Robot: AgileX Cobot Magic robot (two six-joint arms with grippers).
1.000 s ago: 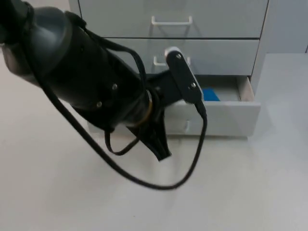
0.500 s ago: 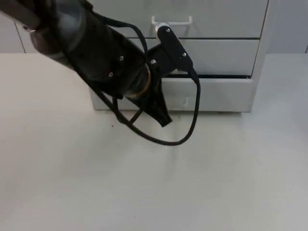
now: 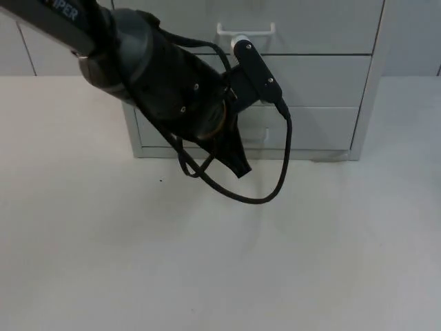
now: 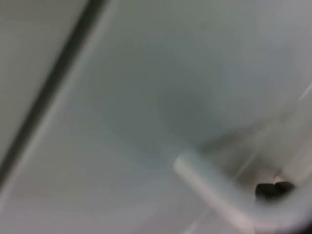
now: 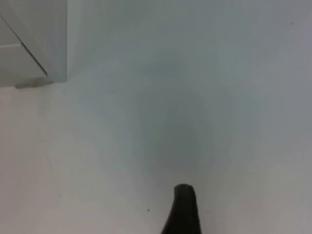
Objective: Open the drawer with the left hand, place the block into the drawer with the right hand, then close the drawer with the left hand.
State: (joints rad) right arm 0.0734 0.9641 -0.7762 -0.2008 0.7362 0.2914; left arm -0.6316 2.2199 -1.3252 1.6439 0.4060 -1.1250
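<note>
Lowest drawer [image 3: 317, 128] found shut, front flush with the cabinet [image 3: 310, 27] face. Closing step judged all but complete.

Left gripper [image 3: 238, 163] low in front of the cabinet, just before the lowest drawer front; in the left wrist view a pale drawer handle [image 4: 214, 195] very close to the camera. Jaws: closed; not established whether anything is gripped.

Right gripper [image 5: 183, 209] waiting over bare worktop [image 5: 195, 97], off the cabinet's near corner. Open or closed, cannot tell.

To finish the step well:
- Confirm the front seats evenly against the cabinet, no gap at either end.
- Release any hold on the handle before backing off, to avoid dragging the drawer out of the cabinet.
- Withdraw straight away from the cabinet face, then lift, keeping the arm off the handles above.

Hard to make out:
- Block: whereabouts cannot be told; judged to be inside the cabinet behind the shut front.
- Left part of the cabinet front covered by the left arm.
- Contact between left gripper and handle not determinable.
</note>
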